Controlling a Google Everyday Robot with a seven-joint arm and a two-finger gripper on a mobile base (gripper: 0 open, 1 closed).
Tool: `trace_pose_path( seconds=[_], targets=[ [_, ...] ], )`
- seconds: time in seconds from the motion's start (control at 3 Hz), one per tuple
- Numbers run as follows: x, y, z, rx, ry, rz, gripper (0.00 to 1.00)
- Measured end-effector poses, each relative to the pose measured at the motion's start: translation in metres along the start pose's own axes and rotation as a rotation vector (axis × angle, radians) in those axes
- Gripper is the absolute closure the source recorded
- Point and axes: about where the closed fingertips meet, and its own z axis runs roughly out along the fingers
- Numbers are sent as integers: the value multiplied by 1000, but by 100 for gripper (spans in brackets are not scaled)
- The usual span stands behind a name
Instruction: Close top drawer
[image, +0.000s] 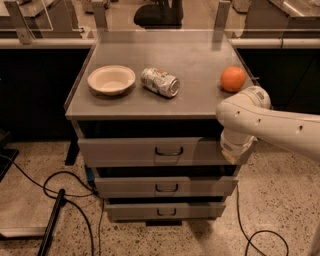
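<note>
The top drawer (150, 151) is a wide shallow grey metal drawer with a small dark loop handle (168, 151) at its centre. It stands pulled out a little from the cabinet, with a dark gap above its front panel. My gripper (235, 150) is at the drawer's right end, against the front panel's right edge, at the end of the white arm (270, 122) that comes in from the right. Its fingers are hidden behind the wrist.
On the cabinet top (195, 65) lie a white bowl (111, 79), a crushed can (159, 82) on its side and an orange (233, 79). Two lower grey drawers (165, 186) sit below. Black cables (60, 195) run over the floor at left and right.
</note>
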Motion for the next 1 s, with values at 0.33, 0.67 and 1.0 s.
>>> trace_pose_path(
  seconds=[0.33,0.67,1.0],
  targets=[
    [29,22,-2,-105,29,-6,100],
    [99,56,-19,-261,107,18,100],
    [106,63,-20,-291,120,24,83]
  ],
)
